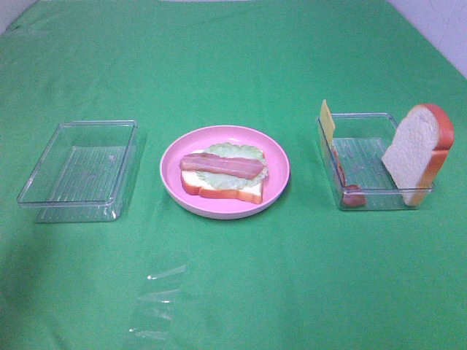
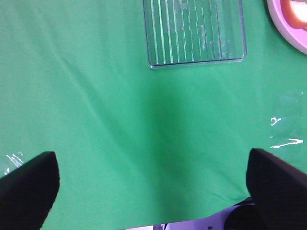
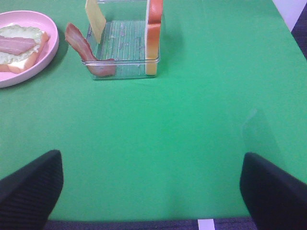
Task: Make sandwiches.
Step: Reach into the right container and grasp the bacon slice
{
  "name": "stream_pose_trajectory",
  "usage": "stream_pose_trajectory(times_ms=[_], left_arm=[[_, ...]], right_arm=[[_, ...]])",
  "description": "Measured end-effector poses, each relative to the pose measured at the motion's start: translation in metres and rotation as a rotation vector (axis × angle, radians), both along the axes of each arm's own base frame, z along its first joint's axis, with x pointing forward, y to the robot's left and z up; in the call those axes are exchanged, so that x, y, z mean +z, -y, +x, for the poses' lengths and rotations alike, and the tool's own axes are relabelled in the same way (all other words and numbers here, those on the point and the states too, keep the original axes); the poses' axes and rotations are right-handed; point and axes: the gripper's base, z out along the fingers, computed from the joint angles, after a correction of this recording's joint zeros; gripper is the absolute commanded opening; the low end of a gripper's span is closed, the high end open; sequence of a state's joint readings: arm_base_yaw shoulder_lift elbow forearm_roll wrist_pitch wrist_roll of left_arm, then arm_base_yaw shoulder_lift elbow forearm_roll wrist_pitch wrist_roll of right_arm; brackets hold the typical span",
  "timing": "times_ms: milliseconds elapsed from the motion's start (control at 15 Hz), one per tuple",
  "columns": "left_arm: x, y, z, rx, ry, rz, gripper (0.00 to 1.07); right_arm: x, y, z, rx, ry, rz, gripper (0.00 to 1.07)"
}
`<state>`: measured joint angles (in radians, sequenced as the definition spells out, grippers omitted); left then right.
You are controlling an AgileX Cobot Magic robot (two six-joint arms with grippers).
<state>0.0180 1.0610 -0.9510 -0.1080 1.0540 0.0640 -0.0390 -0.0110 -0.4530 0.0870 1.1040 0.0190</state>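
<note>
On the round pink plate (image 1: 219, 211) lies a partial sandwich (image 1: 222, 173): a white bread slice with pale lettuce (image 1: 242, 152) and a bacon strip (image 1: 221, 166) on top. It also shows in the right wrist view as the sandwich (image 3: 19, 48). The right clear tray (image 1: 373, 201) holds a yellow cheese slice (image 1: 326, 120), a bacon strip (image 1: 352, 195) and an upright bread slice (image 1: 417, 152). My left gripper (image 2: 153, 191) and right gripper (image 3: 153, 191) are both open and empty over bare green cloth, near the table's front edge. Neither appears in the high view.
An empty clear tray (image 1: 76, 164) sits left of the plate and appears as the tray (image 2: 194, 31) ahead of my left gripper. A piece of clear plastic film (image 1: 157, 306) lies on the cloth at the front. The table's front edge (image 3: 144, 223) is just under my right gripper.
</note>
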Motion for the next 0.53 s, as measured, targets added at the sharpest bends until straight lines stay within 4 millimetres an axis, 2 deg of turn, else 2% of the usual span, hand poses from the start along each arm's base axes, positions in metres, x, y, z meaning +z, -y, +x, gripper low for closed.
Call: stream_pose_trajectory(times_ms=[200,267,400,467,533], left_arm=[[0.001,0.001,-0.076,0.0,0.172,0.003,0.98],[0.0,0.002,-0.085,0.0,0.201,0.004,0.98],[-0.006,0.002,-0.125,0.0,0.329,0.006,0.98],[-0.008,0.002,-0.136,0.0,0.369,0.007,0.98],[-0.018,0.003,-0.163,0.0,0.471,0.008,0.98]], right_arm=[[0.0,0.0,0.0,0.0,0.0,0.0,0.96],[0.0,0.0,0.0,0.0,0.0,0.0,0.96],[0.0,0.0,0.0,0.0,0.0,0.0,0.96],[0.0,0.0,0.0,0.0,0.0,0.0,0.96],[0.0,0.0,0.0,0.0,0.0,0.0,0.96]])
